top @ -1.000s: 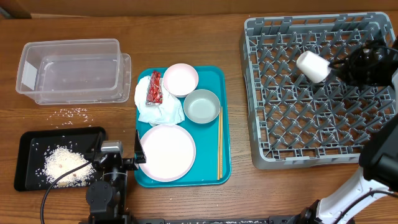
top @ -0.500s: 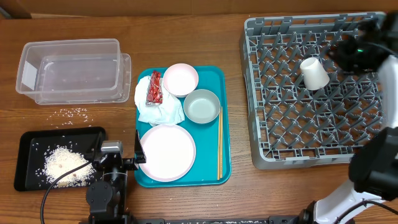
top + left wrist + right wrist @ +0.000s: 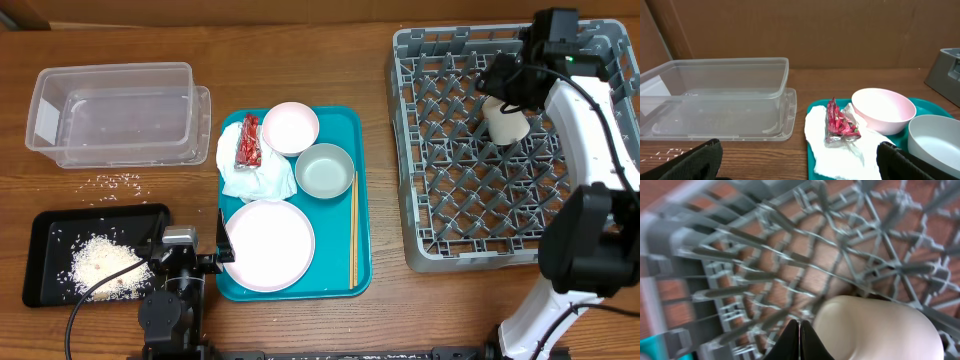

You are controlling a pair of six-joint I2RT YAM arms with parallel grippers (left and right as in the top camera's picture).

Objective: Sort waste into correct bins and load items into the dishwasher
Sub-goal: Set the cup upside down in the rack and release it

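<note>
The whitish cup (image 3: 507, 122) stands in the grey dishwasher rack (image 3: 500, 225), near its far side. My right gripper (image 3: 492, 80) hovers just beyond the cup, shut and empty; in the right wrist view its closed fingertips (image 3: 800, 339) sit left of the cup (image 3: 875, 330). My left gripper (image 3: 190, 240) rests open at the front table edge, and nothing lies between its fingers (image 3: 695, 160). On the teal tray lie the white napkin (image 3: 255, 178) with the red wrapper (image 3: 248, 142), a small pink bowl (image 3: 290, 127), a grey-green bowl (image 3: 324, 170), a large pink plate (image 3: 268, 245) and chopsticks (image 3: 353, 230).
The clear tub (image 3: 115, 115) stands at the far left on its lid. The black tray (image 3: 40, 290) at the front left holds rice, with loose grains (image 3: 118, 181) on the wood between them. The teal tray (image 3: 340, 285) sits mid-table.
The right gripper let go of the cup, which now rests in the rack. It moved toward the rack's far edge and closed. The left arm stayed still.
</note>
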